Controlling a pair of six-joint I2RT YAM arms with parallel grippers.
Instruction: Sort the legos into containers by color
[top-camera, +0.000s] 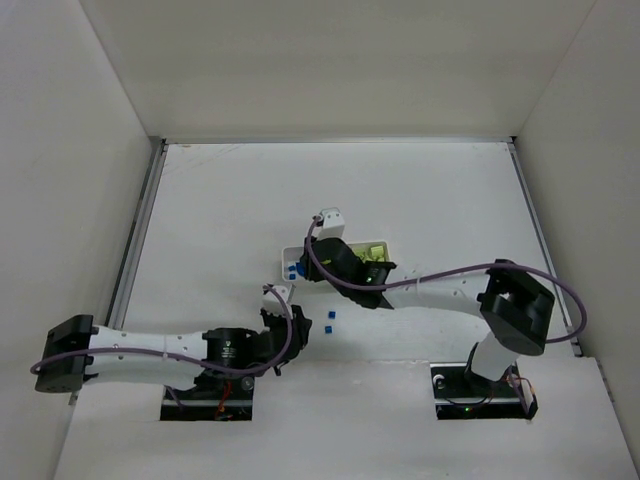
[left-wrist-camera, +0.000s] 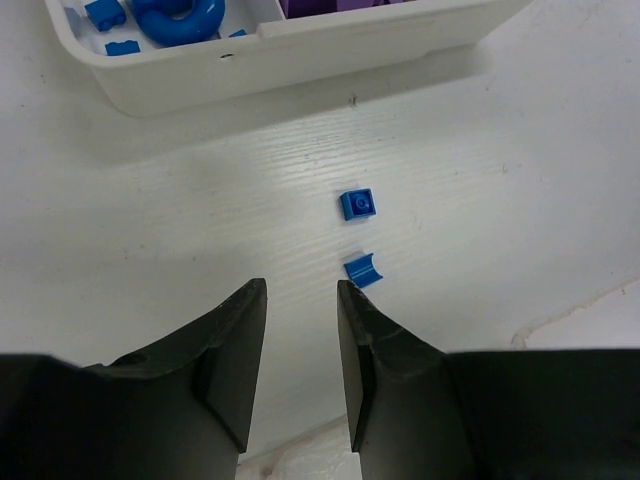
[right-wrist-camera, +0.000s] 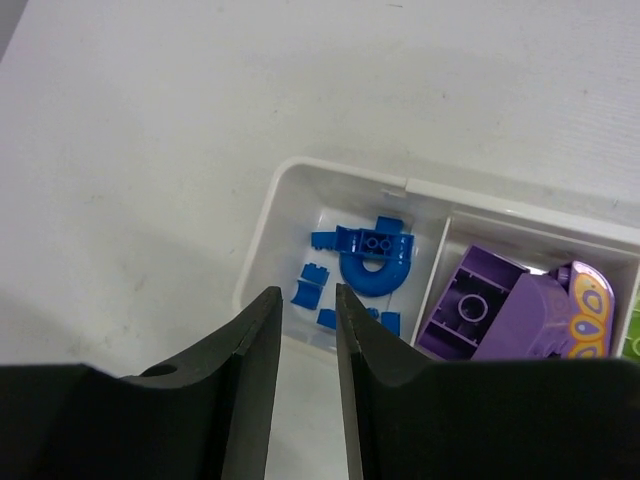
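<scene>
Left gripper and right gripper sit slightly open, empty — from above the tray is mostly hidden.

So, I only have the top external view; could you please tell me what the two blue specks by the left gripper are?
Observer: A square one-stud blue brick and a small curved blue piece, lying apart on the table.
Operator: Is either one gripped yet?
Observer: No, the left gripper is open and empty, just short of the curved piece.
Operator: And what is in the middle compartment?
Observer: A purple-and-orange piece, in the white tray.
</scene>
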